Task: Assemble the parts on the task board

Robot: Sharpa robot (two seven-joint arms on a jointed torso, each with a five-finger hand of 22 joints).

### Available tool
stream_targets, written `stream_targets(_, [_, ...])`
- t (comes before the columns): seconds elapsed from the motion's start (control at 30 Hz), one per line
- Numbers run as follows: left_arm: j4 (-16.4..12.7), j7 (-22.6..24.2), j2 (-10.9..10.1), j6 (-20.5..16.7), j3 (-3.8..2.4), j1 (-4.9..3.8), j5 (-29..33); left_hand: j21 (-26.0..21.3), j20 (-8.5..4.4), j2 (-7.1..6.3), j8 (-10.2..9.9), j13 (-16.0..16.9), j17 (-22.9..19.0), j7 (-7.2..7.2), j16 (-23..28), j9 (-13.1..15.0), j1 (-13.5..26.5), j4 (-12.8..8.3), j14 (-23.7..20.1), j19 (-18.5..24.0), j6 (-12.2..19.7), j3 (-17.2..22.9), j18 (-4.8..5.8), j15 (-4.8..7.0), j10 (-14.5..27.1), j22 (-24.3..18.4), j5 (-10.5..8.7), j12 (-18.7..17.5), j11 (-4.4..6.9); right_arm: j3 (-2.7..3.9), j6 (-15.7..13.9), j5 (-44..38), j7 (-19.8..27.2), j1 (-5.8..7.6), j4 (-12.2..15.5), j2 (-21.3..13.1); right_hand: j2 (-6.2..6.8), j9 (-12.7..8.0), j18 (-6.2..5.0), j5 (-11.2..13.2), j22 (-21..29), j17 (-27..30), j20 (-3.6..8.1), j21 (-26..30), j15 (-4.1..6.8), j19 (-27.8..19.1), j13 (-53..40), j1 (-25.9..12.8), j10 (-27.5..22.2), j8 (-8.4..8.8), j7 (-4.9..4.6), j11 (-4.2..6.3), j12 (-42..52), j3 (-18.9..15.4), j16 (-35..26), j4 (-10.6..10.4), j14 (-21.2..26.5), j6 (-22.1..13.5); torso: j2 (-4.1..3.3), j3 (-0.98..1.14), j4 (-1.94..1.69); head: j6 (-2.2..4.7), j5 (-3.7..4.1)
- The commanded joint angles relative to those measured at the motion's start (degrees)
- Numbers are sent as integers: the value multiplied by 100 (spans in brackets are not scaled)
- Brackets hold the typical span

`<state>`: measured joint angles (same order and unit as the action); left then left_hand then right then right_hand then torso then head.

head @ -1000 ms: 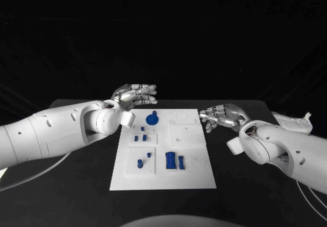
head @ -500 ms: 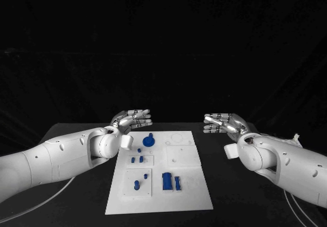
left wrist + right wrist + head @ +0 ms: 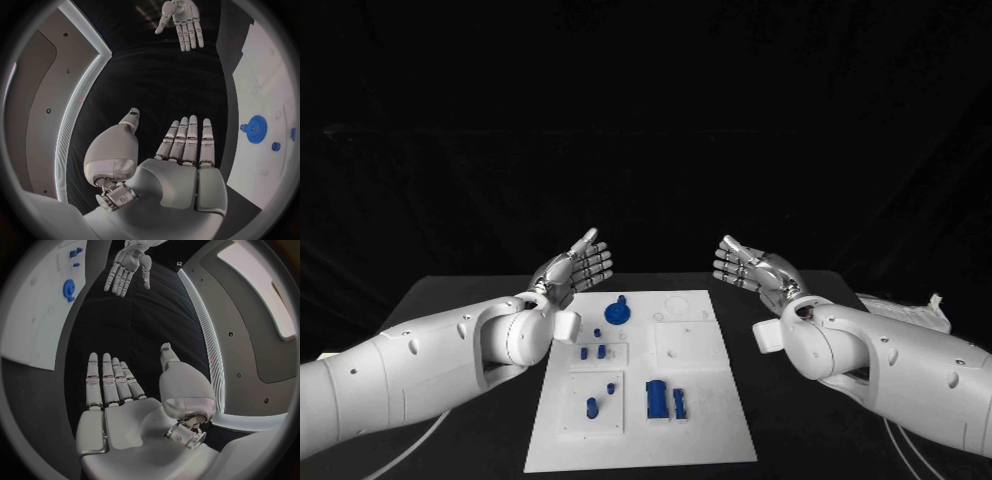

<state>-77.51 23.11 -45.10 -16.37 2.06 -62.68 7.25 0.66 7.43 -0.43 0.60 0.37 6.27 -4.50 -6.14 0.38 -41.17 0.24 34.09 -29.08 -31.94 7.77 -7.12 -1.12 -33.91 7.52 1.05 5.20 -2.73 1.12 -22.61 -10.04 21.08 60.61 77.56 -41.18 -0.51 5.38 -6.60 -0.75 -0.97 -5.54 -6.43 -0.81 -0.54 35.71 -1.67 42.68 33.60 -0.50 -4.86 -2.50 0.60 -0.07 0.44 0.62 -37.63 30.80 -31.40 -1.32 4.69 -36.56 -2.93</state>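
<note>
a: where is the task board (image 3: 689,400)?
b: it lies flat in the middle of the black bench (image 3: 459,300), with blue parts (image 3: 656,398) standing on it and a round blue gear (image 3: 617,312) near its far end.
a: and the left hand (image 3: 581,266)?
b: raised above the board's far left corner, fingers straight and side by side, thumb apart, nothing in it.
a: the right hand (image 3: 750,268)?
b: mirrored over the far right corner, palm facing the left hand, fingers stretched out flat, also holding nothing. both forearms slope up from the near corners.
</note>
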Motion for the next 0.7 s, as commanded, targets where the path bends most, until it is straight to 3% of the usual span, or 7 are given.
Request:
stream_targets(0.03, [-295,302,16,-1042,-44,55,-305,-66,-236,43,-60,-37,-199,450,194,-38,1306,-24,-1082,921,1013,-249,213,112,1074,-239,-105,-520,273,-27,-1028,493,458,-15,384,-99,51,-538,198,75,97,554,206,81,54,-1139,167,-1361,-1071,50,486,250,-60,7,-44,-62,1200,-981,15,92,-324,138,185])
stream_targets(0.1, [-541,397,22,-1492,-86,106,-414,-66,-281,43,-60,-37,-627,450,614,-38,1559,-24,-1292,1101,1210,-290,275,112,1284,-285,-105,-520,273,-55,-1394,660,593,-25,663,-181,51,-538,198,75,97,554,643,81,54,-1352,167,-1616,-1275,50,486,250,-60,7,-44,-62,1425,-1165,19,115,-409,184,248])
stream_targets(0.17, [-716,464,27,-1811,-116,142,-491,-66,-321,43,-60,-37,-627,450,614,-38,1762,-24,-1460,1244,1369,-332,274,112,1452,-322,-105,-520,273,-73,-1634,769,681,-31,845,-235,51,-538,252,75,97,554,643,81,54,-1527,167,-1826,-1439,50,486,250,-60,7,-44,-62,1610,-1317,21,127,-450,207,278])
stream_targets(0.2, [-794,494,29,-1953,-129,158,-526,-66,-335,43,-60,-37,-627,450,614,-38,1854,-24,-1537,1310,1441,-341,275,112,1527,-338,-105,-520,273,-81,-1736,815,719,-34,923,-258,51,-538,660,75,97,554,643,81,54,-1605,167,-1921,-1516,50,486,250,-60,7,-44,-62,1695,-1387,22,130,-462,214,287])
stream_targets(0.23, [-867,523,31,-2086,-142,173,-558,-66,-743,43,-60,-37,-627,450,614,-38,1947,-24,-1613,1375,1512,-357,309,112,1604,-752,-105,-520,273,-88,-1830,858,753,-36,995,-279,51,-538,660,75,97,554,643,81,54,-1687,167,-2017,-1590,50,486,250,-60,7,-44,-62,1780,-1456,22,132,-468,217,292])
stream_targets(0.27, [-934,548,33,-2207,-153,187,-587,-66,-743,43,-60,-37,-627,450,614,-38,2031,-24,-1682,1436,1579,-777,712,112,1674,-752,-105,-520,273,-94,-1910,895,783,-38,1056,-297,51,-538,660,75,97,554,643,81,54,-1762,167,-2105,-1660,50,486,250,-60,7,-44,-62,1857,-1520,22,132,-469,218,293])
stream_targets(0.7, [-1245,668,41,-2775,-206,251,-725,-66,-743,43,-60,-37,-627,450,614,-38,2907,-24,-2408,2052,2257,-777,712,112,2393,-752,-105,-520,273,-112,-2150,1004,871,-45,1239,-351,51,-538,660,75,97,554,643,81,54,-2521,167,-3011,-2373,50,486,250,-60,7,-44,-62,2657,-2176,22,132,-469,218,293])
